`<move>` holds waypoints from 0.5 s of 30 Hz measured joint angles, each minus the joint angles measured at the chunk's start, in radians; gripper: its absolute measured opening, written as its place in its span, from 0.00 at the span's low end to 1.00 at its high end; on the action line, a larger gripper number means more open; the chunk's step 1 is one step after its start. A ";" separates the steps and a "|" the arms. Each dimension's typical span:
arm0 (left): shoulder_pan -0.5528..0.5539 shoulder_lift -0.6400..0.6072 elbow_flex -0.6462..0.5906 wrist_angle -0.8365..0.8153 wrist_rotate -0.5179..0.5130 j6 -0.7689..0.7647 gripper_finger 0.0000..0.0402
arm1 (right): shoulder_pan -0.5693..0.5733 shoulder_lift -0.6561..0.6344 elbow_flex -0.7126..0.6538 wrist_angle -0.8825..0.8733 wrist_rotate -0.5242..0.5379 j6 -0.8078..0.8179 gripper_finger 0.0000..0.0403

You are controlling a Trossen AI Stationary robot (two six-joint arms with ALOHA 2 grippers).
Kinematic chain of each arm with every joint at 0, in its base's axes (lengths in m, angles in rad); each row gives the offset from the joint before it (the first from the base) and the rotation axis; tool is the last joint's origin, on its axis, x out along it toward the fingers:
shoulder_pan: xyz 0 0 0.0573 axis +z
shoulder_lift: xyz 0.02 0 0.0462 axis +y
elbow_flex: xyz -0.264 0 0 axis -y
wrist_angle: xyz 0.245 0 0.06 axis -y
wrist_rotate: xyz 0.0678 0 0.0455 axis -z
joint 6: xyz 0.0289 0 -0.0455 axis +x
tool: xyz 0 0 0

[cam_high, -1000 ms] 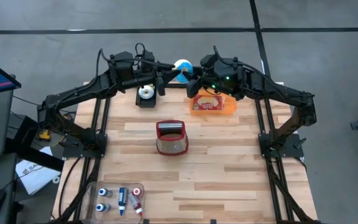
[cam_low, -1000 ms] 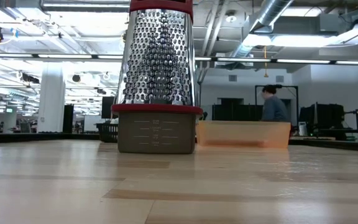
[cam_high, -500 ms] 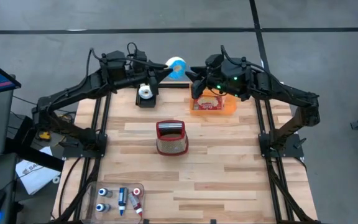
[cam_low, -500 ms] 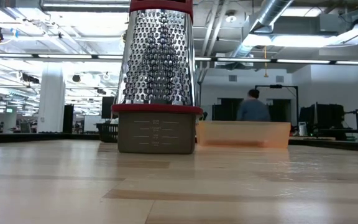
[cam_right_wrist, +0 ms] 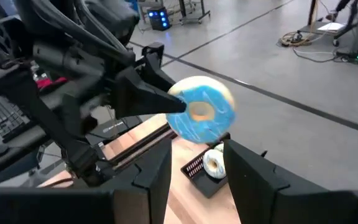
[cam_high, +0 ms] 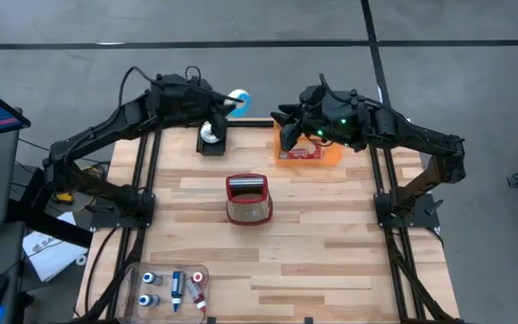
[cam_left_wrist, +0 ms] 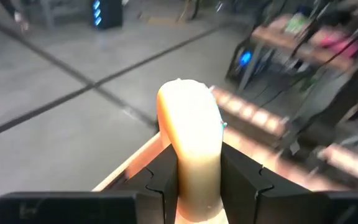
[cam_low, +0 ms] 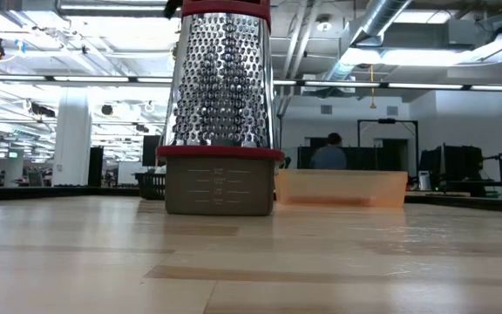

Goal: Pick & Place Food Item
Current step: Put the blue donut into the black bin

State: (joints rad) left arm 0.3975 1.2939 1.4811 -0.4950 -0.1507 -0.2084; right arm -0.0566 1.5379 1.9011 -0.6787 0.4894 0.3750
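A blue-frosted donut (cam_high: 238, 99) (cam_right_wrist: 202, 117) hangs in the air over the table's far edge, with my left gripper (cam_high: 227, 103) (cam_left_wrist: 194, 157) shut on it. My right gripper (cam_high: 284, 120) (cam_right_wrist: 194, 155) stands open a little to the donut's right, above the orange box (cam_high: 308, 151), with nothing between its fingers. A white-frosted donut (cam_high: 210, 132) (cam_right_wrist: 214, 163) lies in a small black tray (cam_high: 210, 144) at the far left. A bit of my left gripper shows at the top edge of the low view. My left gripper pinches the blue donut between its two fingers (cam_left_wrist: 163, 177), one on each flat face, at the part of the ring nearest the arm (cam_right_wrist: 178, 107). The fingers come roughly level from the table's left. The donut stands on edge, lifted clear.
A metal grater with a red base (cam_high: 248, 198) (cam_low: 220, 105) stands mid-table. The orange box (cam_low: 341, 187) lies behind it at the far right. A clear case of small bottles (cam_high: 174, 286) sits at the near left. A person sits in the room far beyond the table.
My left gripper has carried the blue donut toward the table's left, away from my right gripper, and has tipped as it went, staying shut on the donut. In the room behind, a person has walked to the left.
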 joint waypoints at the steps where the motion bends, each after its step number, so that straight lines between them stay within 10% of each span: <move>1: 0.013 -0.001 0.000 -0.038 0.000 0.014 0.22 | 0.004 -0.003 0.000 -0.012 0.007 0.013 0.34; 7: 0.125 -0.039 -0.039 -0.212 0.082 0.150 0.22 | 0.043 -0.031 0.000 -0.131 0.063 0.074 0.34; 15: 0.402 -0.048 -0.146 -0.348 0.441 0.338 0.22 | 0.097 -0.053 0.000 -0.211 0.113 0.171 0.34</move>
State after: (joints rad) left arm 0.7994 1.2457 1.3355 -0.8426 0.2902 0.1292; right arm 0.0400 1.4851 1.9010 -0.8898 0.6021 0.5458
